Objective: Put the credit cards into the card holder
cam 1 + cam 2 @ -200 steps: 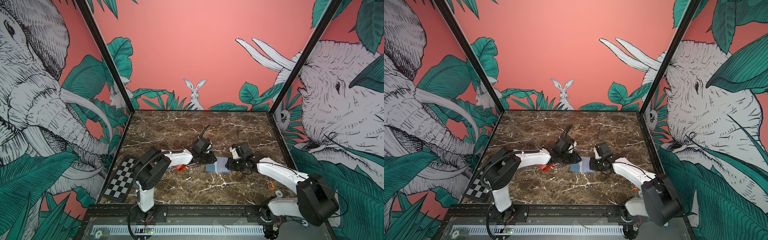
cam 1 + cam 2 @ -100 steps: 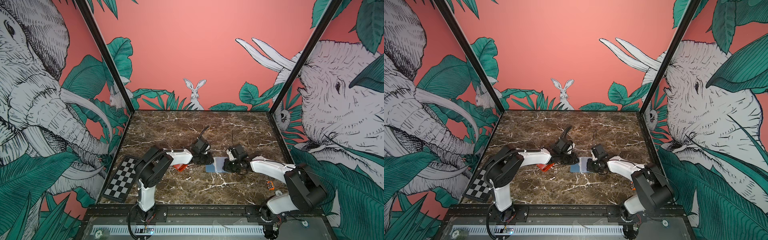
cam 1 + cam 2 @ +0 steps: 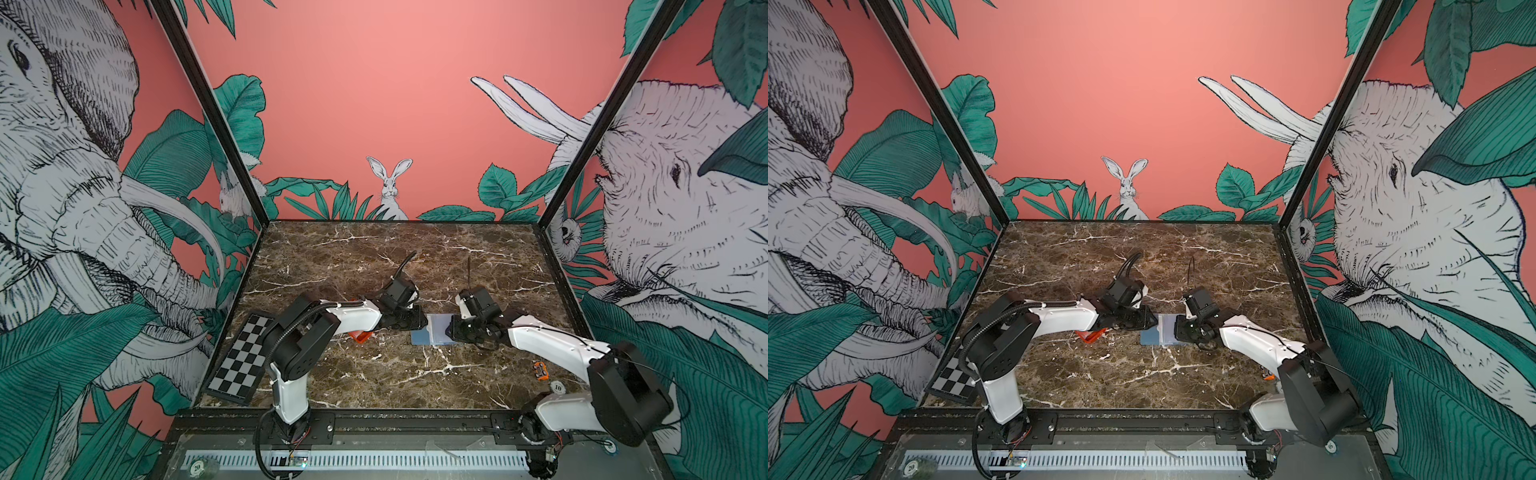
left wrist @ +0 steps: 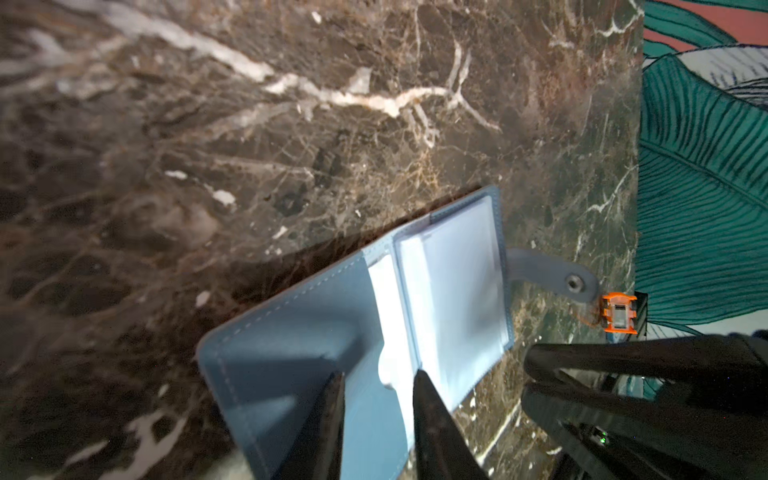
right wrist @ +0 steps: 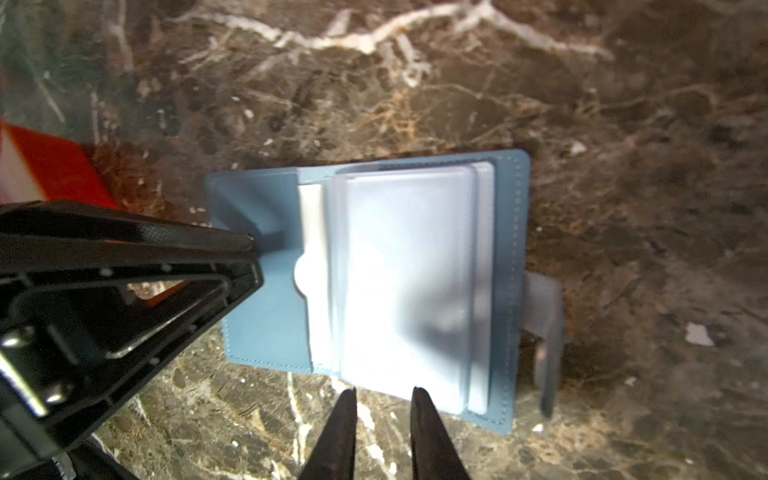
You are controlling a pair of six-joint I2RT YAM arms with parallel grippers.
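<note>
— Where's the card holder?
— Lying open on the table, clear sleeves up, with a white credit card tucked in its leather pocket.
— The hands?
— The left hand has its tips slightly parted over that pocket, with nothing between them. The right hand sits just beside the holder's edge, narrowly parted and empty.
— Anything else?
— An orange tray near the holder, past the left hand.
</note>
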